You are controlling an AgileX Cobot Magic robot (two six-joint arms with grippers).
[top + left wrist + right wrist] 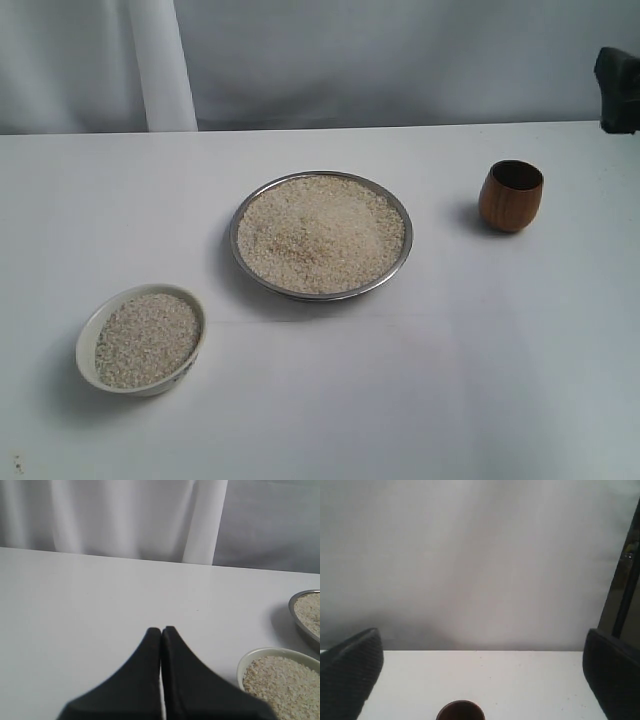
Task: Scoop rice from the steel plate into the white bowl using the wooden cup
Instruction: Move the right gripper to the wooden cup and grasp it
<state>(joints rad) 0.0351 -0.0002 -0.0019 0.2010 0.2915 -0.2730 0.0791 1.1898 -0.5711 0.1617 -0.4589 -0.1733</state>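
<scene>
Wooden cup (511, 196) stands untouched; right end effector (481, 650) gapes wide, empty.

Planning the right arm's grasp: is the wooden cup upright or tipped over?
Upright. The wooden cup stands on its base on the table, round mouth facing up, apart from the steel plate.

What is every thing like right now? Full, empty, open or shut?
Plate, piled with rice.
Bowl, nearly full of rice.
Cup, upright, not held.
Left gripper, shut, holding nothing.
Right gripper, wide open, holding nothing.
</scene>
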